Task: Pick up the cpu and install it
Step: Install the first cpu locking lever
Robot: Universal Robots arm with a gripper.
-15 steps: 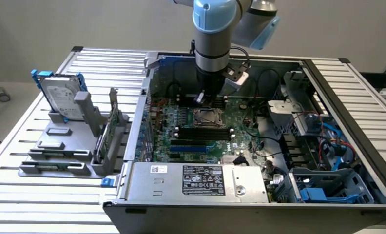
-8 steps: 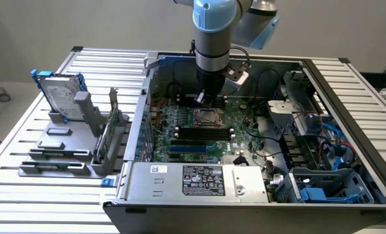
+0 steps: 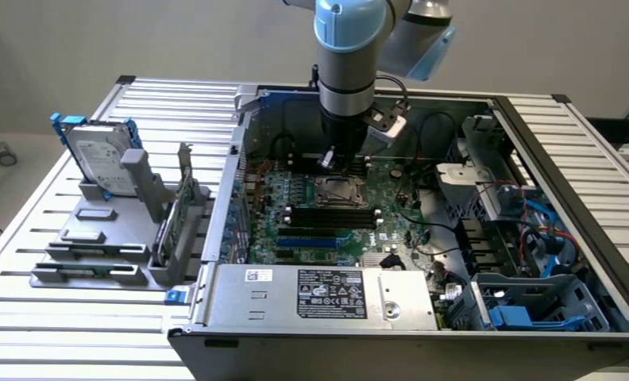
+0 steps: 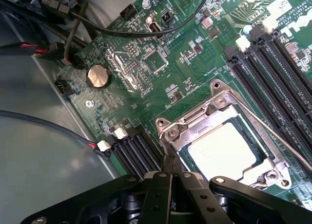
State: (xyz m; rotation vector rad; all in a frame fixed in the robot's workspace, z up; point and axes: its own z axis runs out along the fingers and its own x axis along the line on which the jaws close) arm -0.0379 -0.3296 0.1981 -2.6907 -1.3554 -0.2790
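The cpu [image 4: 222,148] is seen seated flat within the socket frame [image 4: 167,128] near the middle of the motherboard [image 4: 185,53], so nothing is gripped: the gripper [image 4: 169,168] is held closed and empty just beside the frame's corner, apparently placed for pushing rather than grasping.

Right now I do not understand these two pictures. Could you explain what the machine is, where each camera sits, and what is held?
The machine is a robot arm reaching down into an open computer case on a slatted metal table. One picture comes from a camera off the arm, the other from a camera on its wrist, looking at the green motherboard. The cpu lies in its metal socket frame. The end effector is beside it, shut and holding nothing. On the exterior view's left, a grey rack holds a hard drive.
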